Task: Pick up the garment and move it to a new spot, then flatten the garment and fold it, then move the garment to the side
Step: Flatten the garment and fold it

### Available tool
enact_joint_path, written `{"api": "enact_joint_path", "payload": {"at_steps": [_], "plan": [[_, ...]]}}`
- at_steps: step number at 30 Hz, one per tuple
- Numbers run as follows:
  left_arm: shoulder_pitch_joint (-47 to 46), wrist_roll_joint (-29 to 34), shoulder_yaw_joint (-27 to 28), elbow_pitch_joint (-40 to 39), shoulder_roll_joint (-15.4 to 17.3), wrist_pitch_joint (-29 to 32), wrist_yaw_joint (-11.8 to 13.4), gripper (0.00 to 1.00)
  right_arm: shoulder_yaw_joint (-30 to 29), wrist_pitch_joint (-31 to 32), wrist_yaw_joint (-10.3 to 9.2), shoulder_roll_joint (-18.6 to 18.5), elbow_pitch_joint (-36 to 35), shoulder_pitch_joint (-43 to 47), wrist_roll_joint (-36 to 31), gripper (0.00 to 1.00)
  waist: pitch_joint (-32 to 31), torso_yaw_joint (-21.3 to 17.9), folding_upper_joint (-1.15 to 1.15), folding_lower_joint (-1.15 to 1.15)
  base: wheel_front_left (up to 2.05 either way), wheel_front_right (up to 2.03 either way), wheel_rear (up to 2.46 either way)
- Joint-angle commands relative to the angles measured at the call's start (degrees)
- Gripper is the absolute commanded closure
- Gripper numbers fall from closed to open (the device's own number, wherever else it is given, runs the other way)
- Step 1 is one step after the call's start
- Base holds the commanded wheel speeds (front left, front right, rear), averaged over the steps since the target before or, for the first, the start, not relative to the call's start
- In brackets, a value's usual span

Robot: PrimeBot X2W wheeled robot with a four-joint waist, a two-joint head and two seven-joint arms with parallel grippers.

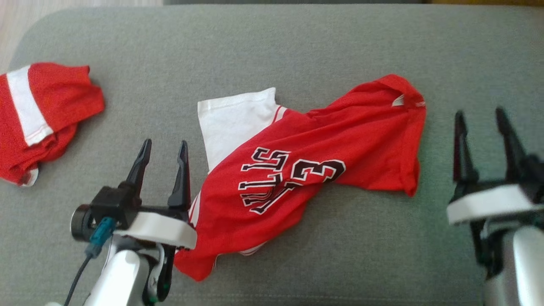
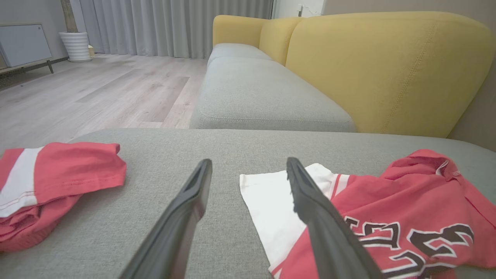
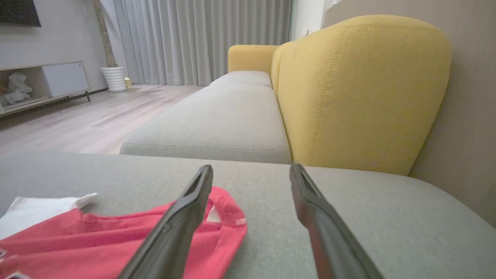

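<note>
**Shirt lay bunched, flattening seemed due**

The red shirt [image 1: 314, 170] lay crumpled mid-cushion [image 1: 272, 51]. Both grippers stood wide open and held nothing: the left gripper [image 1: 165, 143] just beside its left side, the right gripper [image 1: 480, 113] apart from its collar end. Best to pinch opposite edges, single layers only, and draw them apart, keeping low. Another red garment [image 1: 46, 114] sat at the cushion's left edge, with a yellow backrest [image 3: 360, 93] and wood floor [image 2: 97, 93] beyond.

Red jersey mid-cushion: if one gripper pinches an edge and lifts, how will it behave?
Likely floppy: the red jersey lies crumpled with soft folds, so it should drape and hang from a single pinch. It is probably light, since the fabric looks thin. If pushed, it may bunch up rather than slide across the textured grey cushion.
</note>
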Motion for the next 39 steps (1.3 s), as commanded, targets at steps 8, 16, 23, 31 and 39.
{"api": "enact_joint_path", "payload": {"at_steps": [8,16,23,31,39], "plan": [[-0.1,0.3,1.9,-1.2,2.1,0.0,0.1,0.00,3.9,3.4,0.42,2.0,-10.0,8.0,-1.6,0.00,-1.9,-1.9,0.00,0.00,0.00,0.00,0.00],[0.0,0.0,1.7,-1.2,2.4,0.4,0.4,0.00,4.7,4.6,0.42,2.4,-11.9,9.3,0.1,0.00,-2.0,-2.1,0.00,0.00,0.00,0.00,0.00],[-0.1,-0.2,1.6,-1.5,2.4,0.3,0.7,0.00,4.7,4.4,0.42,2.5,-11.6,9.2,1.2,0.00,-2.0,-1.8,0.00,0.00,0.00,0.00,0.00],[-1.2,-0.2,1.1,-1.8,2.4,0.3,0.7,0.00,4.0,4.7,0.42,2.5,-9.1,7.1,2.3,0.00,-0.5,-1.0,0.00,0.00,0.00,0.00,0.00],[-4.0,0.0,-0.2,-1.1,1.0,-0.1,-0.2,0.00,4.2,4.6,0.42,0.6,5.5,-5.4,0.8,0.00,2.9,1.9,0.00,0.00,0.00,0.00,0.00]]}}
